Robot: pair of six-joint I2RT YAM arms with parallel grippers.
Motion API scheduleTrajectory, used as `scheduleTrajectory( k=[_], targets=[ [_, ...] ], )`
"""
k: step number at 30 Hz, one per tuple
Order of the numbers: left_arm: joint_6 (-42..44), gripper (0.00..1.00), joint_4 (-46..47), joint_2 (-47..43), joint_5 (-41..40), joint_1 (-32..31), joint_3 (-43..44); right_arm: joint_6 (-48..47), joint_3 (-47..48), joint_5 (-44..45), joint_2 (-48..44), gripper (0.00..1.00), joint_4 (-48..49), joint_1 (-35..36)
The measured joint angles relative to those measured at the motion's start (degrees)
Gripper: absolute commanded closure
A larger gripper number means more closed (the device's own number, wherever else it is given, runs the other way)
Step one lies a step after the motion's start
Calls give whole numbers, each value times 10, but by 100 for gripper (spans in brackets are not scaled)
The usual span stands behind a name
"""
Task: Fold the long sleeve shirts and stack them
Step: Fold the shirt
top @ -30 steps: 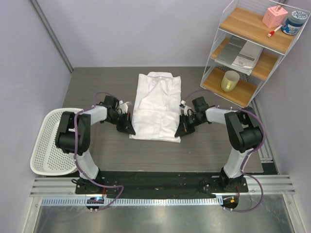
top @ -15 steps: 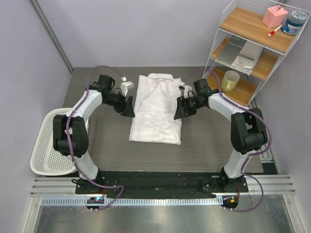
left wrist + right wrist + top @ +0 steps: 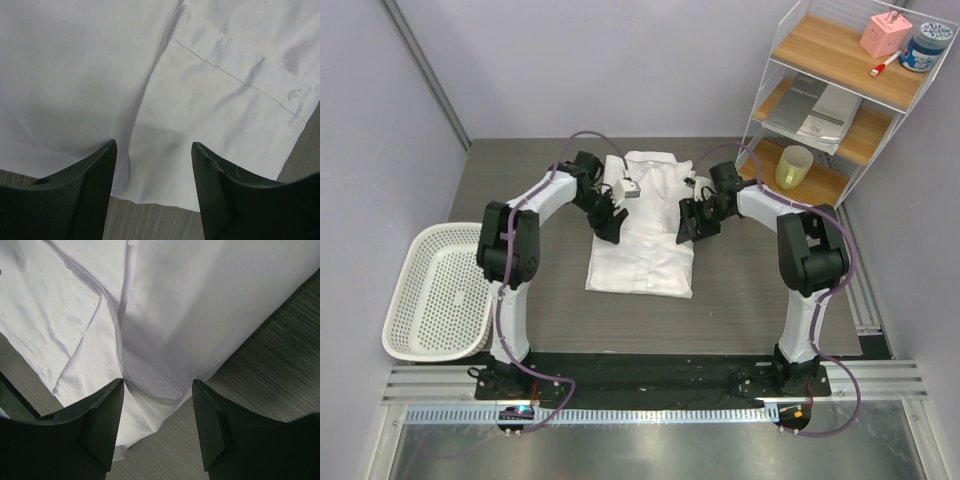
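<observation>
- Top view: the long sleeve shirt [image 3: 642, 225] lies flat on the table [image 3: 535, 300], collar at the far end, already narrowed to a long rectangle. The left gripper [image 3: 610, 222] is at the shirt's left edge and the right gripper [image 3: 688, 222] at its right edge, both about halfway along. A second ago both were pinched shut at the shirt's near corners. Since then they have travelled up its sides and opened.
- Left wrist view: the left gripper [image 3: 153, 147] has its jaws partly apart with nothing between them. They are poised over the shirt's [image 3: 75, 65] edge, beside a buttoned cuff [image 3: 240, 70]. I cannot tell whether the tips touch the cloth.
- Right wrist view: the right gripper [image 3: 157, 382] is likewise partly open and holds nothing, straddling the shirt's [image 3: 200, 300] layered edge.
- My reading: the near end has been released, and both grippers are lining up on the shirt's sides for a crosswise fold. Both need to pinch every layer evenly.
</observation>
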Motion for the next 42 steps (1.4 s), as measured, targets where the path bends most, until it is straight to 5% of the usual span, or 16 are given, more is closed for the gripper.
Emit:
scheduleTrajectory(
  k=[13,18,20,25,42],
  targets=[
    [56,44,-14,46,-44,-24,33,-1,17,-31,29,68,0,1],
    [61,72,-16,46,-45,-31,33,-2,29,-47,39,98,1,2],
    [61,86,-16,46,-45,-32,33,-3,33,-51,39,99,2,2],
    [68,100,-19,45,-44,-33,33,-7,39,-65,39,99,10,2],
    [53,100,14,3,-66,-30,64,-37,109,-47,39,99,45,-2]
  ],
)
